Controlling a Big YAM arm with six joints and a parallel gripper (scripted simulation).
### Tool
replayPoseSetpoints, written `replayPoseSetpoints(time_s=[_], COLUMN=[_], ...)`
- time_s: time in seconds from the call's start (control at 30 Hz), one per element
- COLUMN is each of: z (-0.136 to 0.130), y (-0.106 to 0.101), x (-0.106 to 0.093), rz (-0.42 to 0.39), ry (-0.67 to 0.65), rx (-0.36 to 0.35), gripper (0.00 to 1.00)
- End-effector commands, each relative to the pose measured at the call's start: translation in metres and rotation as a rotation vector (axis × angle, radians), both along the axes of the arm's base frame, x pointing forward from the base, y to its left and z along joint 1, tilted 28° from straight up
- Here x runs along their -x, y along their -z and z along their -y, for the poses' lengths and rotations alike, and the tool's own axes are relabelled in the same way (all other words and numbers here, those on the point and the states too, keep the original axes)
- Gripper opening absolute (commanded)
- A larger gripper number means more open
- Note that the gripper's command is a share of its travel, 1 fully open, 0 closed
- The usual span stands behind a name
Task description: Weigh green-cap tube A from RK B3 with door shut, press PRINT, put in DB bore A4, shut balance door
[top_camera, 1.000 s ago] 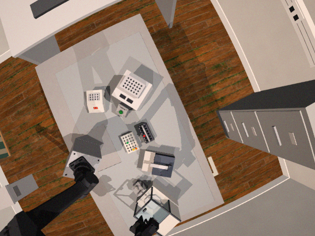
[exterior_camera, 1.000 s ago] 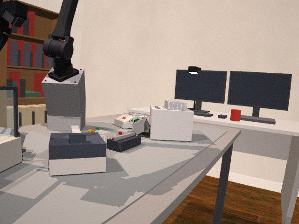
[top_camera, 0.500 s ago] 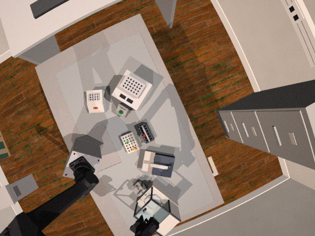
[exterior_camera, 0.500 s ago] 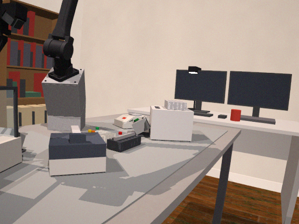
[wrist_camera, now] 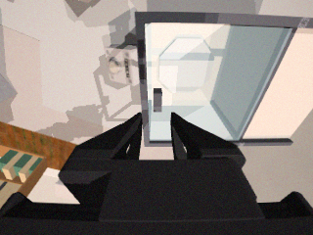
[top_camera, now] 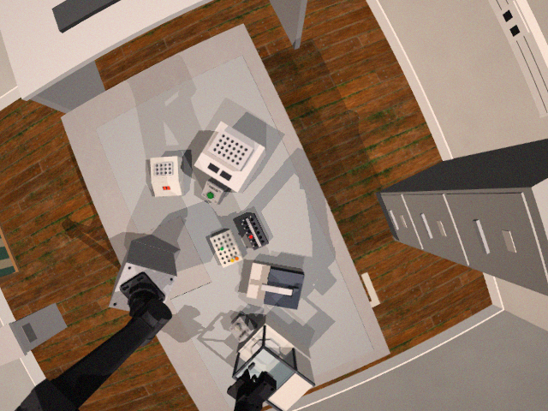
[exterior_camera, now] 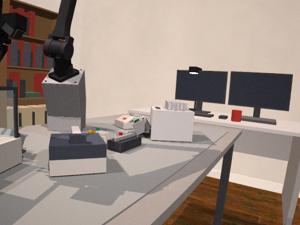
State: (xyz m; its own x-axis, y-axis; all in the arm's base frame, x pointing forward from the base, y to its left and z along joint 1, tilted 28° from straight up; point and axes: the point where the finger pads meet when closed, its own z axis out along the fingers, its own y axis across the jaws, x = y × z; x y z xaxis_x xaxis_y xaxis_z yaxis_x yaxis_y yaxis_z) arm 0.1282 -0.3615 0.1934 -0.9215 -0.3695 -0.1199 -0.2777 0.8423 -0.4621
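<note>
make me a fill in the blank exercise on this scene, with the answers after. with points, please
Besides yellow and orange caps, the tube rack [top_camera: 226, 247] [exterior_camera: 106, 135] holds a ____ one.
The mug [exterior_camera: 236, 115] near the monitors is ____.
Between the fingers of the tool [top_camera: 253, 373] [exterior_camera: 2, 52] [wrist_camera: 156, 117] there is ____.

Missing words: green; red; nothing.

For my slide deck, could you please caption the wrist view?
The fingers, slightly parted with nothing between them, above the glass-topped balance box and its dark handle.
</note>
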Motion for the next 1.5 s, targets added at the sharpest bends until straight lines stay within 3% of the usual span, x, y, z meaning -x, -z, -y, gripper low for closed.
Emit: replayPoseSetpoints(time_s=[0.0, 0.07, 0.57, 0.8, 0.83, 1.47], z=[0.011, 0.005, 0.013, 0.016, 0.020, 0.020], y=[-0.006, 0.009, 0.028, 0.028, 0.015, 0.015], x=[-0.009, -0.008, -0.013, -0.015, -0.012, -0.012], rz=[0.009, 0.002, 0.002, 0.002, 0.008, 0.008], ry=[0.002, 0.002, 0.002, 0.001, 0.003, 0.003], rx=[0.020, -0.004, -0.004, -0.006, 0.025, 0.025], gripper=[0.30, 0.30, 0.30, 0.30, 0.30, 0.30])
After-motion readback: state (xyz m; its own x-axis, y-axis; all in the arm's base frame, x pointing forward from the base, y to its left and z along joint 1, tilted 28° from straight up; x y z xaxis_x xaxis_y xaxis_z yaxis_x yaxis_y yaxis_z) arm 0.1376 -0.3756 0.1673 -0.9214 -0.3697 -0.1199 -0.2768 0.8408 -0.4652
